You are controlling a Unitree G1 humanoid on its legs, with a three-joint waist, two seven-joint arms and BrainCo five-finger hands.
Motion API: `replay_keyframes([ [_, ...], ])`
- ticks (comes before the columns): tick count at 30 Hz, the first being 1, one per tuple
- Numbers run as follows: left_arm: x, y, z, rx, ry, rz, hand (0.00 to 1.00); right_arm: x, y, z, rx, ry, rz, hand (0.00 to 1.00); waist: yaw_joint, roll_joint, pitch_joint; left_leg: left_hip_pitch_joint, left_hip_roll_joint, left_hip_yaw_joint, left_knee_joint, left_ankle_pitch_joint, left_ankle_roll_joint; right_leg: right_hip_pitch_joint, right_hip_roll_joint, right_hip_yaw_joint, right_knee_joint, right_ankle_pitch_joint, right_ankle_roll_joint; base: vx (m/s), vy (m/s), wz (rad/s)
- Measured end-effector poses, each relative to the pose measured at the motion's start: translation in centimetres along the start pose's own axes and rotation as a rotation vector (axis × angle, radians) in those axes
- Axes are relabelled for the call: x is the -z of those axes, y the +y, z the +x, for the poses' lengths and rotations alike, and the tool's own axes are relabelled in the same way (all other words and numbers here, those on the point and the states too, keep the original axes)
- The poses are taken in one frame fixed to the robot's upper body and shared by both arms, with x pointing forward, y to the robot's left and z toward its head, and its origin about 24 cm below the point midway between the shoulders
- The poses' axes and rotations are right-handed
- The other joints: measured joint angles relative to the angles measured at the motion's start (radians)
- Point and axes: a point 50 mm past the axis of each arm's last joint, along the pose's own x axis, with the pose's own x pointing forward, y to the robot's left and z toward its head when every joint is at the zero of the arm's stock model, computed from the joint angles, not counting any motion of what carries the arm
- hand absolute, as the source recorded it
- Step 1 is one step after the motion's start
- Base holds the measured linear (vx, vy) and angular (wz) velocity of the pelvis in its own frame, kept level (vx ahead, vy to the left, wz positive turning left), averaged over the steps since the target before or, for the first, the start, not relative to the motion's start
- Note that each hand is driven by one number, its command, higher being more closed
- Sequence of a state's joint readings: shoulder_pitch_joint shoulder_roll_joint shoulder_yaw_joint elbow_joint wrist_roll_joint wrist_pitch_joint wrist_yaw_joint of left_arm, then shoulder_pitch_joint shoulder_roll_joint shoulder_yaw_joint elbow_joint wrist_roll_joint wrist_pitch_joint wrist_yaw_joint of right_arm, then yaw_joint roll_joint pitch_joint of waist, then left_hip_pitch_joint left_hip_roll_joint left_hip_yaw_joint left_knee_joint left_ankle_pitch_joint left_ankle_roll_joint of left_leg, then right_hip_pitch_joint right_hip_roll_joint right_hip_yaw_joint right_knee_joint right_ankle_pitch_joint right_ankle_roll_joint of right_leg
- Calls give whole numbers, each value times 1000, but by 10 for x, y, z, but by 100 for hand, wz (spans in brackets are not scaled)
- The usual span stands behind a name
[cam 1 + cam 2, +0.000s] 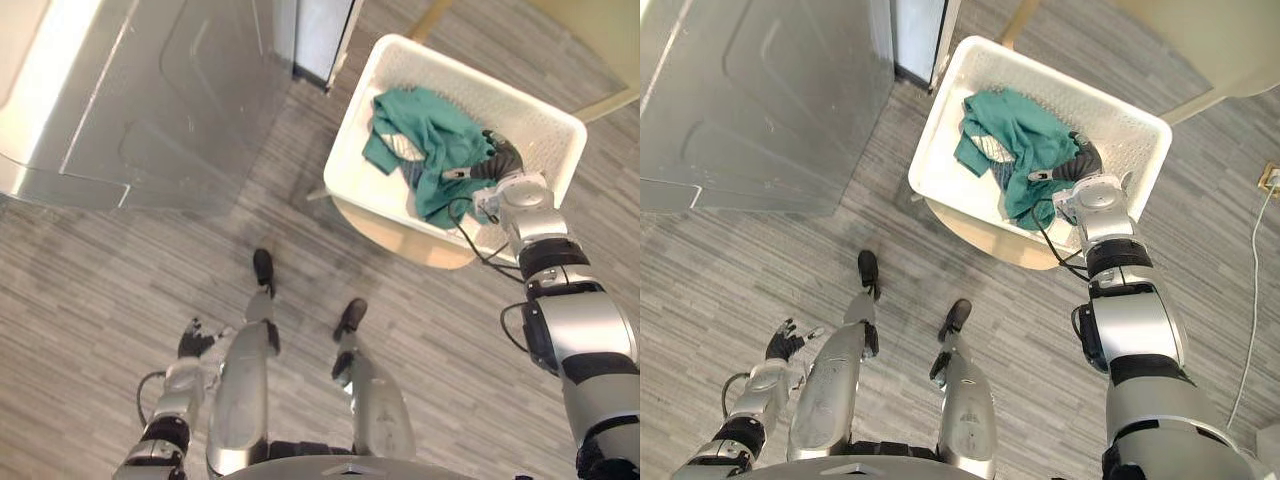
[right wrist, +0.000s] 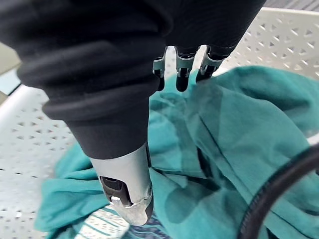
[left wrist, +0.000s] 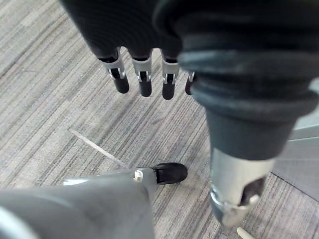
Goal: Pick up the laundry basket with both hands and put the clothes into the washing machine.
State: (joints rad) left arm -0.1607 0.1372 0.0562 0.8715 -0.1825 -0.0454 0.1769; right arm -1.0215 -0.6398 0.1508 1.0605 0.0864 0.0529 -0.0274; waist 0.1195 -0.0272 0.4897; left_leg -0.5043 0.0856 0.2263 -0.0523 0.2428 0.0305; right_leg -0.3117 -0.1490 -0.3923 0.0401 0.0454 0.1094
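Observation:
A white perforated laundry basket (image 1: 352,120) stands on a round pale wooden stool (image 1: 400,237) ahead and to the right. Crumpled teal clothes (image 1: 425,130) lie inside, with a patterned piece among them. My right hand (image 1: 500,160) reaches into the basket over the clothes. In the right wrist view its fingers (image 2: 183,79) are straight, with the tips just at the teal cloth (image 2: 239,129) and the thumb held apart. My left hand (image 1: 192,338) hangs low at the lower left over the floor, its fingers (image 3: 144,82) relaxed and holding nothing. The grey washing machine (image 1: 150,90) stands at the upper left.
Grey striped flooring lies between the machine and the stool. A pale piece of furniture (image 1: 1210,40) stands behind the basket at the upper right. A white cord (image 1: 1250,300) runs down the floor at the far right from a wall socket (image 1: 1270,180).

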Motion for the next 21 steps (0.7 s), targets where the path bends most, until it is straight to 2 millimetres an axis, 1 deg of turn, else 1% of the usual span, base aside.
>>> replay_keyframes([
  [2,-7,-3,1,1,-20,-11,0,-3,-4,2,19,11,47,0,9,5,8,-35,3,-10,-1,8,-1,-29,5,-6,1,0,0,17,15,8],
  [3,-10,-5,1,4,-37,-14,0,-6,-6,3,28,16,69,0,18,8,14,-53,3,-15,-2,11,-1,-43,8,-9,0,0,0,26,24,11],
  [5,-12,-10,0,8,-43,-42,0,-15,-10,5,70,-4,80,0,24,17,19,-82,3,-37,-3,18,-4,-59,11,-33,-3,0,-1,43,26,19],
  [7,-12,-10,1,0,-41,-58,0,-23,-14,6,89,-25,85,0,28,17,20,-96,4,-42,-4,21,-4,-70,14,-38,-4,-1,-2,42,24,10],
  [8,-14,-11,1,-3,-46,-70,0,-33,-19,6,110,-52,110,0,35,18,20,-113,4,-51,-3,22,-6,-80,15,-48,-6,-1,-1,43,32,8],
  [11,-18,-12,2,-11,-53,-114,0,-44,-23,6,141,-101,127,0,42,18,20,-152,7,-74,-1,27,-10,-109,18,-66,3,-7,-7,47,47,14],
  [13,-23,-14,3,-18,-64,-148,0,-59,-28,3,163,-171,152,0,42,18,20,-191,12,-90,1,33,-13,-146,19,-87,25,-17,-11,46,58,10],
  [14,-24,-13,3,-23,-67,-158,0,-62,-28,3,163,-191,156,0,42,18,20,-199,14,-91,1,35,-13,-155,19,-89,30,-20,-13,43,60,2],
  [16,-31,-16,2,-37,-93,-197,0,-77,-24,-1,153,-270,171,0,44,18,20,-234,23,-92,21,34,-15,-189,19,-92,59,-31,-16,47,63,-2],
  [17,-32,-17,2,-37,-97,-203,0,-79,-23,-1,151,-279,173,0,44,18,20,-237,24,-92,23,33,-15,-193,20,-93,62,-31,-17,35,48,-4],
  [18,-36,-19,1,-32,-115,-224,0,-85,-20,-3,137,-313,186,100,44,17,20,-254,30,-94,36,30,-20,-208,21,-99,77,-38,-23,32,47,-1],
  [19,-41,-24,-1,-22,-134,-243,0,-86,-13,-3,122,-325,195,100,40,17,20,-269,36,-102,49,28,-22,-218,23,-110,95,-48,-25,28,41,1],
  [21,-43,-28,-2,-12,-143,-255,0,-88,-11,-4,117,-338,195,100,40,17,20,-274,41,-112,54,24,-28,-220,27,-117,106,-57,-27,24,25,9],
])
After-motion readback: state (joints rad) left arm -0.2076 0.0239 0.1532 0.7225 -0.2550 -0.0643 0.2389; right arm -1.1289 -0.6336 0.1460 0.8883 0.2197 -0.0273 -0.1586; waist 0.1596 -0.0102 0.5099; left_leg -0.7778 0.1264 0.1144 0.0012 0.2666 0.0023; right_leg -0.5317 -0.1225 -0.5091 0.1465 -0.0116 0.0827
